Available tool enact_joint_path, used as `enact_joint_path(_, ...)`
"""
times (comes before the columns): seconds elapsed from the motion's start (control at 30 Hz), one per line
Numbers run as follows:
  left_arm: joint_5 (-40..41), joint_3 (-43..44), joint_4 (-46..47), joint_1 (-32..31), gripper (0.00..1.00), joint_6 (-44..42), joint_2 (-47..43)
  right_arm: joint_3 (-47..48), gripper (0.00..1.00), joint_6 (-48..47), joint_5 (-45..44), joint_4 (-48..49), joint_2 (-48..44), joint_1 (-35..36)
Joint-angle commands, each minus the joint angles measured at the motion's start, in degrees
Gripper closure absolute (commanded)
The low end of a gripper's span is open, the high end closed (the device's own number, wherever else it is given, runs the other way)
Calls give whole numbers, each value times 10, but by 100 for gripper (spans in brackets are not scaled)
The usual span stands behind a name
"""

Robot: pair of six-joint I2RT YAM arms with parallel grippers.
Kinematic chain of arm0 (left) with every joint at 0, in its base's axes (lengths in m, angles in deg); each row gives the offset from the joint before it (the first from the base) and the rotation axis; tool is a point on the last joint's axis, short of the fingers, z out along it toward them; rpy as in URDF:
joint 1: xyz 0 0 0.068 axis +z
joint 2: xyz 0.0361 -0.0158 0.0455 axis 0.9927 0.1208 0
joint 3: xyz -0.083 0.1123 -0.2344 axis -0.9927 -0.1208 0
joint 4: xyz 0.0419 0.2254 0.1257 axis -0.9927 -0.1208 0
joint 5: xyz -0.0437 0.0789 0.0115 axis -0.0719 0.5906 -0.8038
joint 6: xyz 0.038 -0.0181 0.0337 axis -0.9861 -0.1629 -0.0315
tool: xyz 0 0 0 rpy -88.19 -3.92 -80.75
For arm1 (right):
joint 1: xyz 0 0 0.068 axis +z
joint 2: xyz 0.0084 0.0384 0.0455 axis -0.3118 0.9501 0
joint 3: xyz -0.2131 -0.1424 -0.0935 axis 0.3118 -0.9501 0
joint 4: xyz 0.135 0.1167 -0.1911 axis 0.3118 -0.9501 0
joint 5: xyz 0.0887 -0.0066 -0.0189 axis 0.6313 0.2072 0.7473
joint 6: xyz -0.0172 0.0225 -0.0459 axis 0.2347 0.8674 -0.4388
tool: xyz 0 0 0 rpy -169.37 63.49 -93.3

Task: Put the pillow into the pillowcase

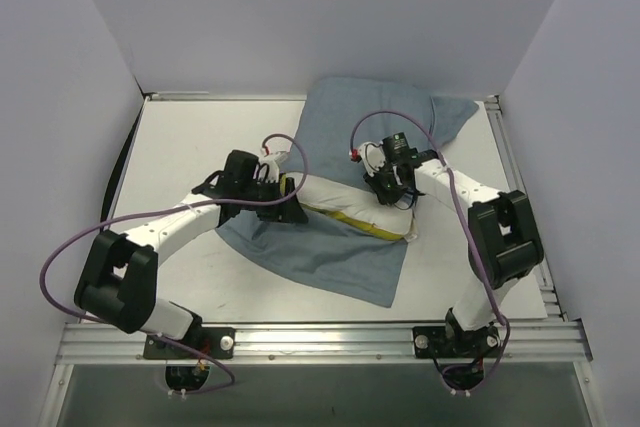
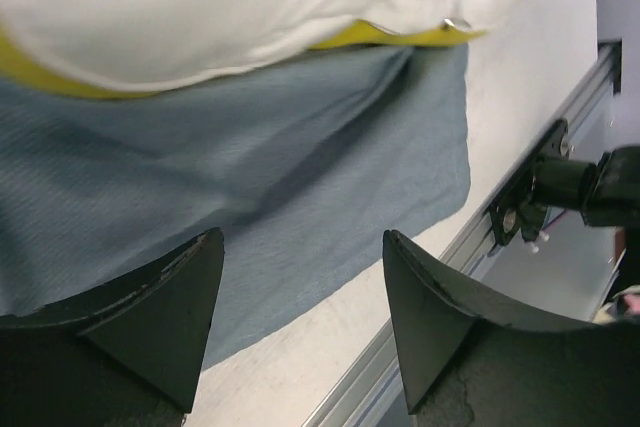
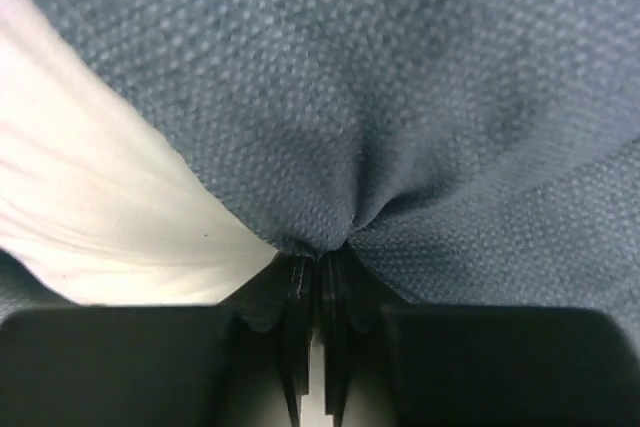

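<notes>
The grey-blue pillowcase (image 1: 385,117) lies spread across the middle of the table, its lower layer (image 1: 330,262) reaching toward the front. The white pillow (image 1: 345,202) with its yellow band (image 1: 365,224) lies on that lower layer, its far part under the upper fabric. My left gripper (image 1: 288,197) is at the pillow's left end, open and empty. In the left wrist view the left gripper (image 2: 305,277) hovers over pillowcase fabric (image 2: 250,167), with the pillow (image 2: 250,7) beyond. My right gripper (image 3: 318,262) is shut on a pinch of pillowcase fabric (image 3: 400,97), beside the pillow (image 3: 90,207).
A white table (image 1: 190,147) is enclosed by white walls at the back and both sides. An aluminium rail (image 1: 320,332) runs along the front edge and also shows in the left wrist view (image 2: 430,317). The right arm's base mount (image 2: 580,187) sits on it.
</notes>
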Motion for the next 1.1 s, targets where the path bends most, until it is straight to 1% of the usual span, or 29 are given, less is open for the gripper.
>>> enact_joint_path(0.0,-27,-11,-4,51,28,30,-8,-16,100,50,70,-97,-6,27)
enact_joint_path(0.03,-31,-11,2,56,28,33,-1,-26,100,65,85,-109,-37,40)
enact_joint_path(0.07,-34,-8,24,67,29,35,16,-36,100,106,101,-112,-55,53)
enact_joint_path(0.1,-40,-7,41,72,29,42,27,-51,100,127,134,-114,-92,89)
enact_joint_path(0.17,-45,8,67,78,31,42,69,-56,100,174,169,-117,-121,121)
enact_joint_path(0.2,-50,28,83,85,32,44,86,-54,100,219,185,-118,-133,141)
enact_joint_path(0.23,-56,41,93,90,32,47,102,-48,100,235,210,-117,-152,148)
enact_joint_path(0.27,-59,54,99,94,33,46,131,-42,100,245,210,-118,-157,155)
enact_joint_path(0.3,-59,78,99,100,33,45,143,-35,97,258,199,-119,-159,158)
enact_joint_path(0.33,-62,87,99,103,33,45,160,-14,85,257,159,-131,-156,156)
enact_joint_path(0.4,-64,96,97,109,33,45,163,6,80,245,95,-139,-148,150)
enact_joint_path(0.43,-68,97,97,111,33,46,162,15,76,233,30,-140,-147,151)
enact_joint_path(0.47,-69,94,97,113,32,45,153,38,73,232,-5,-141,-141,153)
enact_joint_path(0.5,-69,91,94,114,32,43,147,52,69,235,-33,-142,-131,155)
enact_joint_path(0.53,-70,80,94,116,31,44,133,66,62,239,-50,-153,-123,162)
enact_joint_path(0.57,-67,74,88,116,30,44,124,97,61,243,-78,-156,-115,167)
enact_joint_path(0.63,-66,58,78,117,29,42,101,119,54,245,-102,-166,-89,180)
enact_joint_path(0.7,-63,49,60,118,28,42,86,148,53,247,-126,-175,-62,202)
enact_joint_path(0.77,-57,37,48,118,26,42,68,161,44,249,-129,-188,-45,217)
enact_joint_path(0.8,-55,34,44,118,26,44,63,175,43,250,-147,-191,-29,220)
enact_joint_path(0.97,-45,11,37,118,24,57,46,193,42,254,-141,-212,-15,237)
enact_joint_path(1.07,-30,-5,41,117,24,64,42,185,46,232,-193,-221,0,250)
